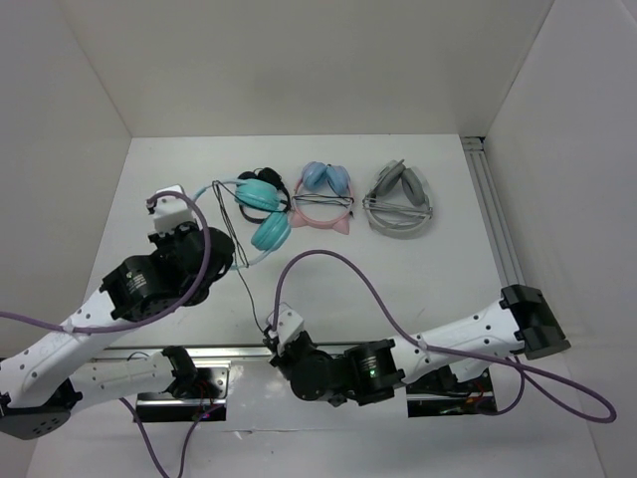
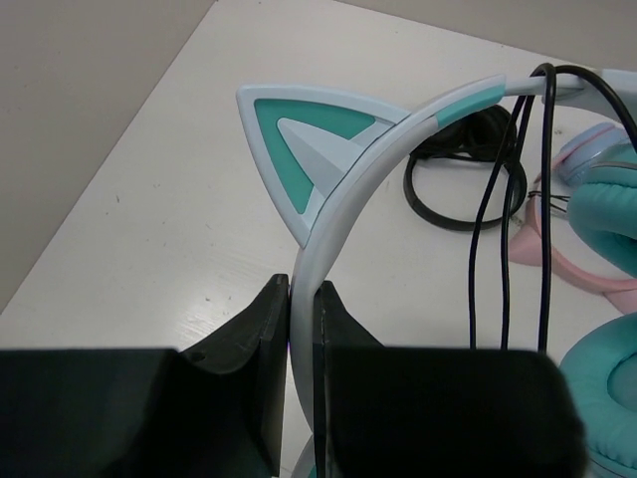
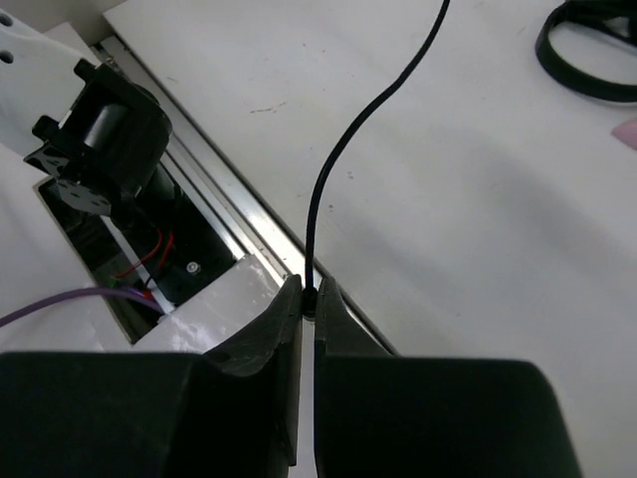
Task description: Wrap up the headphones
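The teal headphones point(image 1: 263, 207) hang in the air over the left part of the table, their pale headband point(image 2: 398, 139) with a cat ear point(image 2: 299, 139) reaching left. My left gripper point(image 2: 306, 299) is shut on the headband, also seen from above point(image 1: 227, 249). The thin black cable point(image 2: 508, 199) hangs in several strands over the headband beside the teal cups point(image 2: 607, 209). One strand runs through the air to my right gripper point(image 1: 271, 334). That gripper point(image 3: 310, 297) is shut on the cable point(image 3: 343, 149) near the table's front edge.
A pink cat-eared pair with blue cups point(image 1: 325, 194) and a grey pair point(image 1: 400, 199) lie right of the teal one. A black pair point(image 2: 463, 169) lies behind the headband. A metal rail point(image 3: 219, 209) runs along the front edge; another rail point(image 1: 493, 214) runs along the right.
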`<control>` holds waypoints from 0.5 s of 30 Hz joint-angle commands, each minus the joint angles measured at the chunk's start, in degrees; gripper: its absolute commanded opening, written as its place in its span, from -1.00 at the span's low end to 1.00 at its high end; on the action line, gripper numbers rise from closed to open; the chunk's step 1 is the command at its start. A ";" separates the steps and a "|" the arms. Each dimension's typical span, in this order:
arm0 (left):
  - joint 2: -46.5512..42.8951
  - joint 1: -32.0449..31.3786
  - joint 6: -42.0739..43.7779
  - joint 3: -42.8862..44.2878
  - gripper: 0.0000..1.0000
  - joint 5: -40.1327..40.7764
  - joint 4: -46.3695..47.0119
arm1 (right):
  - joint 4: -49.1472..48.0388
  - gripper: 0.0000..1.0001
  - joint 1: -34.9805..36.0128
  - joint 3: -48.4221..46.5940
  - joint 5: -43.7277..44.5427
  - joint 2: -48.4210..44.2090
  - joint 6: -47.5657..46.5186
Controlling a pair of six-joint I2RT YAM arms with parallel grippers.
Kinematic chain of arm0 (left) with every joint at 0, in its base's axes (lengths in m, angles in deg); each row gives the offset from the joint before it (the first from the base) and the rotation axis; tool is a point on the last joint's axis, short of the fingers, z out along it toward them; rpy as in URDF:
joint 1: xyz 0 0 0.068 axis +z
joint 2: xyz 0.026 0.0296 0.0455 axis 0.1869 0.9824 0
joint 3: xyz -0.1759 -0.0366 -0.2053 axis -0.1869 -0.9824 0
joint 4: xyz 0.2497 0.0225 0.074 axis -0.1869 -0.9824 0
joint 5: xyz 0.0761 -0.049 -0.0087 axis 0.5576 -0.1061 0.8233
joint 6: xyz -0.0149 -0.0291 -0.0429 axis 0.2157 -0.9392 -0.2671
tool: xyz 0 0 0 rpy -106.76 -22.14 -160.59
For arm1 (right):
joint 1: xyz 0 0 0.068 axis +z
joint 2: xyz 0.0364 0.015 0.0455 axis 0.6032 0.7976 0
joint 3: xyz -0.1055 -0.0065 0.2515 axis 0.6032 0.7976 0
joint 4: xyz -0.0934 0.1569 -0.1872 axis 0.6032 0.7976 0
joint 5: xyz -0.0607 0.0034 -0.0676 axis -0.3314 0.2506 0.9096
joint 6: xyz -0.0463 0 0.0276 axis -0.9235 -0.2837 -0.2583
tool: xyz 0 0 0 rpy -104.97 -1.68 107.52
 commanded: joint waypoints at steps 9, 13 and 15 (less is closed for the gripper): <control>-1.24 0.09 10.07 -4.86 -1.00 -11.65 12.48 | 13.52 -1.00 -0.65 -9.00 10.07 -5.59 -13.90; -2.66 0.09 16.58 -6.98 -1.00 -19.38 16.28 | 13.27 -1.00 -1.28 -9.00 12.95 -7.44 -18.46; -2.14 0.09 20.63 -6.98 -1.00 -25.09 17.08 | 13.26 -1.00 -1.28 -9.61 13.50 -7.44 -21.71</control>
